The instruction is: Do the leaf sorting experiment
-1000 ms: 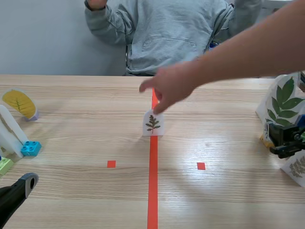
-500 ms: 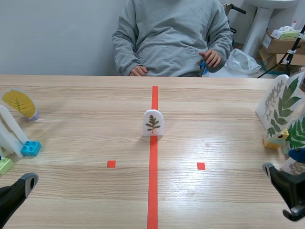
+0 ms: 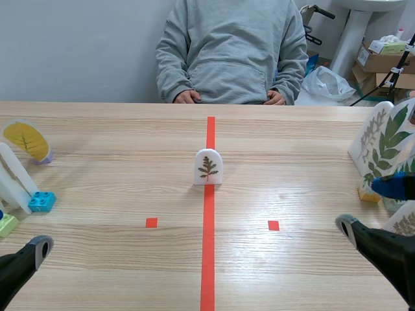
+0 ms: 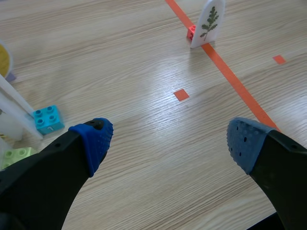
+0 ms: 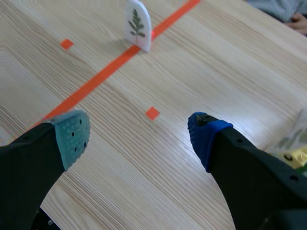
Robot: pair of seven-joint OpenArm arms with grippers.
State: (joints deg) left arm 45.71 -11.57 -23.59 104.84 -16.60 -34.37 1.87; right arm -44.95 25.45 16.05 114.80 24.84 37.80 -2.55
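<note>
Across the room's middle runs a pale wood-grain counter (image 3: 117,194), with a person in a grey hooded sweatshirt (image 3: 230,48) seated at its far edge, both hands resting there.

Left end effector (image 4: 168,139): low over the near left corner, blue-padded fingers spread wide with only bare wood between them.

Right end effector (image 5: 139,136): low over the near right corner, likewise spread, one pad grey-green and one blue, gripping nothing.

Tall white cards bearing green leaves (image 3: 386,139): upright in a cluster at the right edge, just beyond the right arm, with a small yellow block (image 3: 368,194) at their foot.

Tall white card (image 3: 13,178): tilted, at the left edge, seated in a cyan toy brick (image 3: 42,201); a pale green brick (image 3: 6,223) lies just nearer.

Yellow leaf card (image 3: 26,139): farther back on the left, apart from the cyan brick.

Small white arch-shaped card with a dried fern-like leaf (image 3: 209,166): upright on the central orange-red tape line, well apart from both end effectors and from both side clusters. A small red block (image 4: 191,32) touches its back.
</note>
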